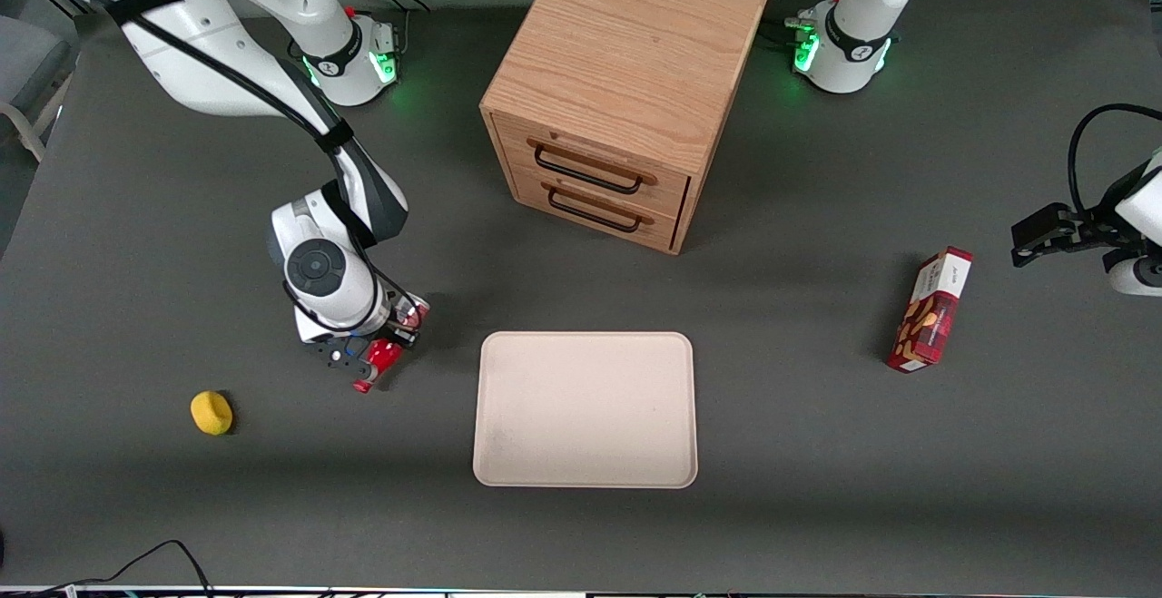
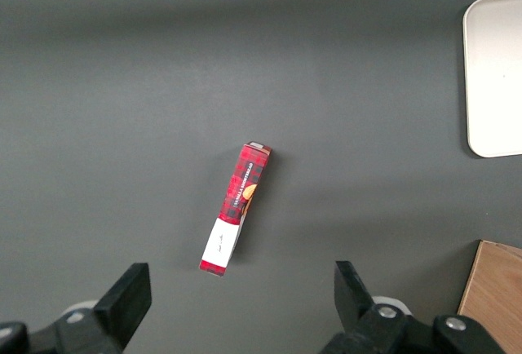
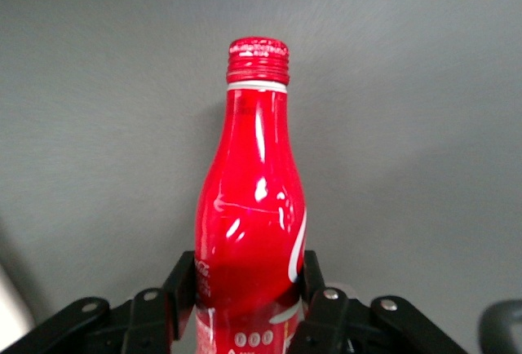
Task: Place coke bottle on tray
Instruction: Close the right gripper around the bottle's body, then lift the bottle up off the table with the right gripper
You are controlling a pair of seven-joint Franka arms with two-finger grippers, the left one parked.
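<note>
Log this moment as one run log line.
gripper: shut on coke bottle | location: beside tray, toward working arm's end | tray: nothing on it | placement: not yet done

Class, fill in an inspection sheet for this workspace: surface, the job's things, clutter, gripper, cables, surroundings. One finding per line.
Surface: dark grey table.
Job's things: coke bottle in the gripper, beside the tray; tray bare.
Clutter: wooden drawer cabinet, drawers closed; red snack box toward the parked arm's end; yellow object.
Gripper: gripper shut on the bottle's lower body.
Cables: black cable at the table's near edge.
Surroundings: grey chair beyond the table's far left corner.
</note>
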